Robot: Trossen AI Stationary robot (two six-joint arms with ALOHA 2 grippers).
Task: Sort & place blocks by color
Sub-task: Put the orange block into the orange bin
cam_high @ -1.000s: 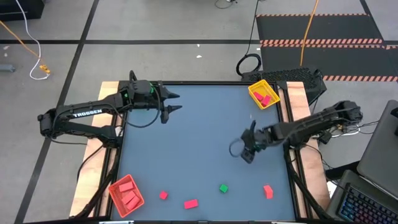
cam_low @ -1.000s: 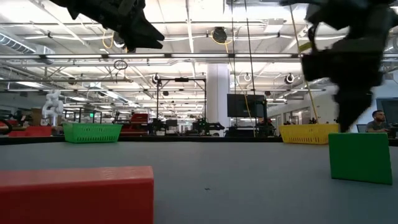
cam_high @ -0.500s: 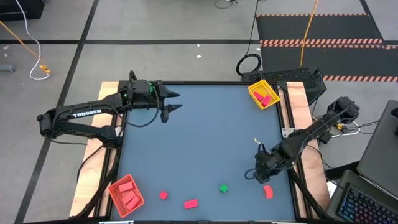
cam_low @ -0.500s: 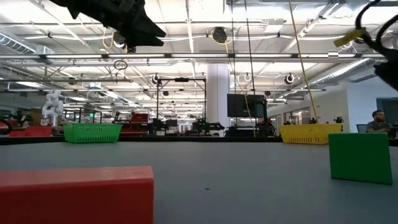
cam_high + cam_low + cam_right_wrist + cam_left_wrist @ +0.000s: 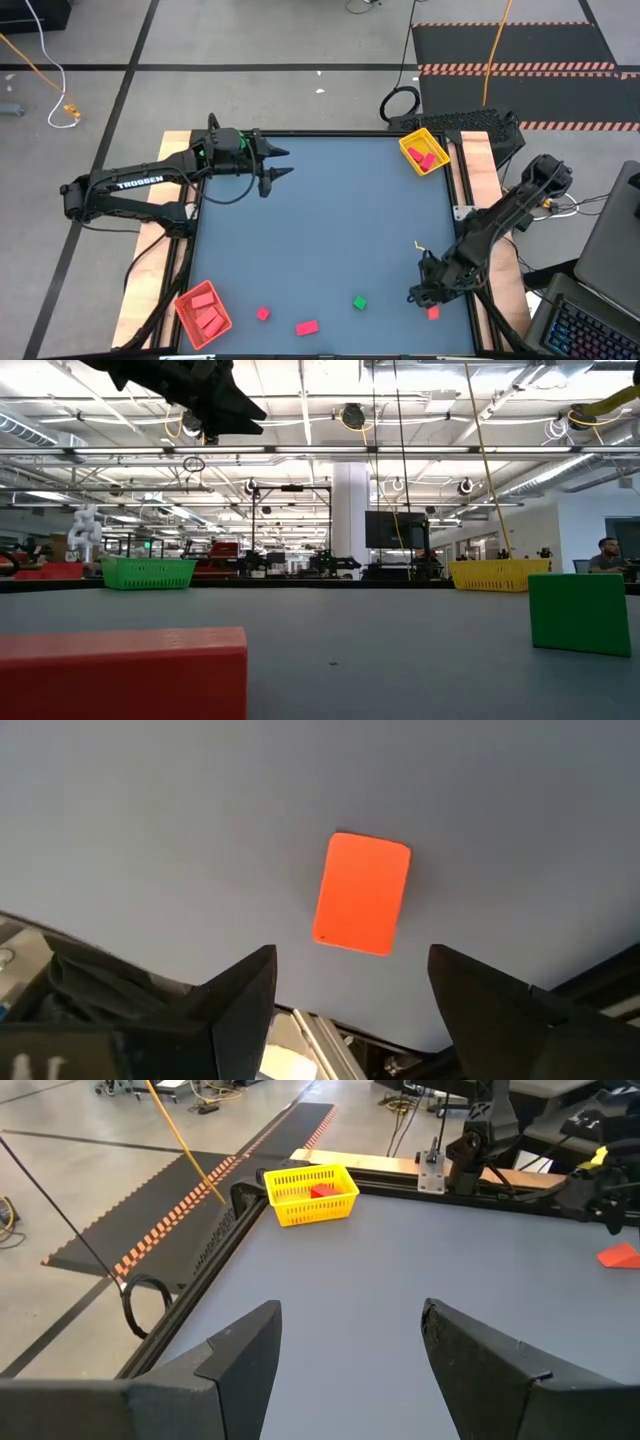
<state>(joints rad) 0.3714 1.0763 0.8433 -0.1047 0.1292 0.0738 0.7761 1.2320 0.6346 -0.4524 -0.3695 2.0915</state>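
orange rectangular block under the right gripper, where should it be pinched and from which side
Grip the flat orange rectangular block across its two long edges, coming straight down from above. It lies flat on the table, free on all sides, and its narrow width fits between the open right gripper poised just beside it.

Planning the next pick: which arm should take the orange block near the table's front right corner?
Right. The right gripper is open and hangs just beside the orange block, which shows between its fingers in the right wrist view. The left gripper, also open, waits at the far left.
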